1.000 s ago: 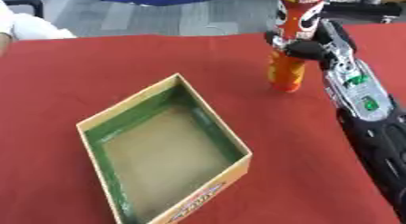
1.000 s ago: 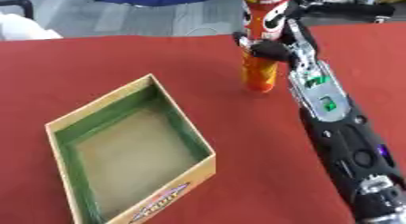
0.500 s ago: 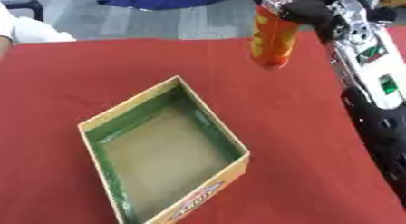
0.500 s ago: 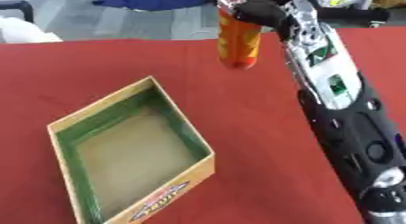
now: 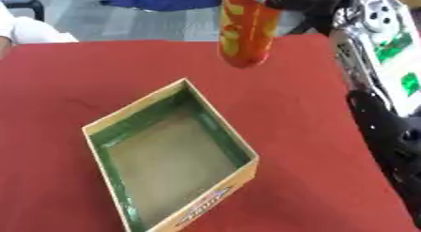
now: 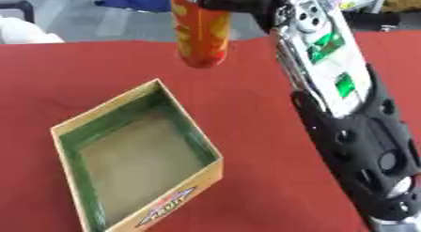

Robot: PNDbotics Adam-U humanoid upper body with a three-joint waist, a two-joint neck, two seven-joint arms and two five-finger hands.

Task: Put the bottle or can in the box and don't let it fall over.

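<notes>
Red tablecloth (image 5: 312, 146) across the whole work surface. Beyond its far edge, grey floor (image 5: 131, 24) with a blue bundle (image 5: 164, 0). At the far left edge, something white (image 5: 33, 34).

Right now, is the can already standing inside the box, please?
No, the can hangs in the air beyond the box, held by the right robot hand; the box holds nothing.
</notes>
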